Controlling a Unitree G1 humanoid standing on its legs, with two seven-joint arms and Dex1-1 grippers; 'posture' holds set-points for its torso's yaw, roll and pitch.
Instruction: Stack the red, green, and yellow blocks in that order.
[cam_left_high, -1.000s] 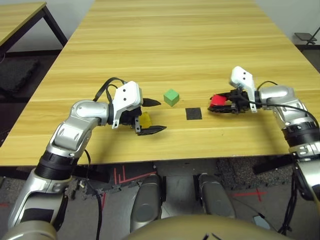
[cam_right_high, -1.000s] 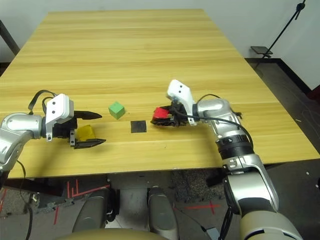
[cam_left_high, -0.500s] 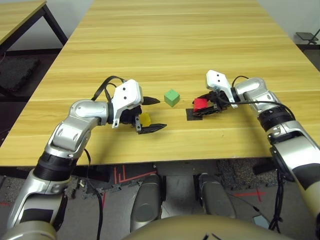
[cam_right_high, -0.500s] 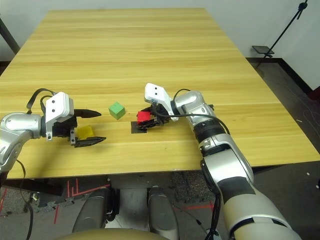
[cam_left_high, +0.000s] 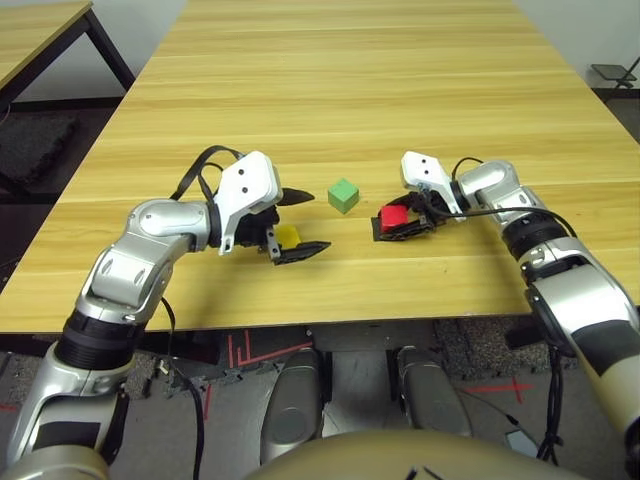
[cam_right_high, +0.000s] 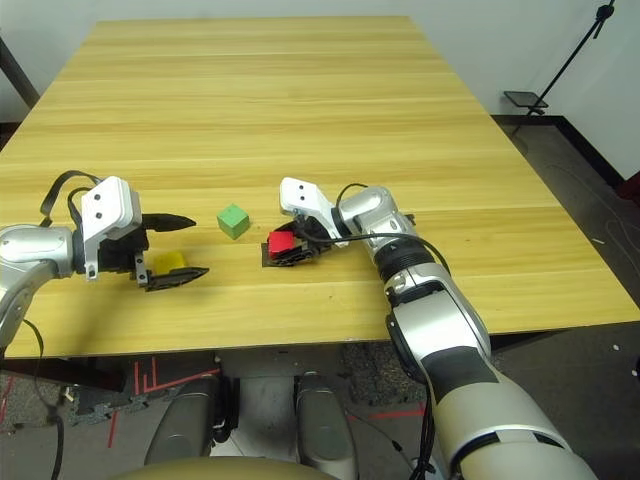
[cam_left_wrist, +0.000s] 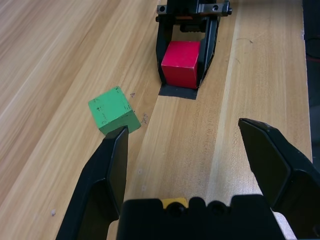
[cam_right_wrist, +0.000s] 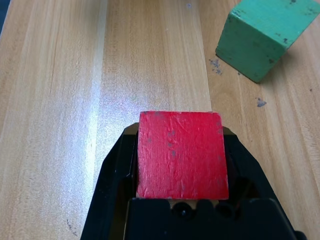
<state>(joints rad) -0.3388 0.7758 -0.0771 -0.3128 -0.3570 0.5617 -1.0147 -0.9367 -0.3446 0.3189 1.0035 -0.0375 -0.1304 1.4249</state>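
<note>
Left eye view: right end effector (cam_left_high: 400, 222) clamps red block (cam_left_high: 392, 217); left end effector (cam_left_high: 297, 222) spread wide.

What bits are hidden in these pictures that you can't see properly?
- Flat black square patch: mostly covered by the bright red matte cube and the right tool.
- Small yellow matte cube: in the left wrist view, only a sliver shows behind the left tool.
- Small green matte cube: cut off by the right wrist view's edge.

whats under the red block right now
The red block, held in the right pincer, sits over the flat black patch on the table. One edge of the patch shows; the rest is covered.
</note>
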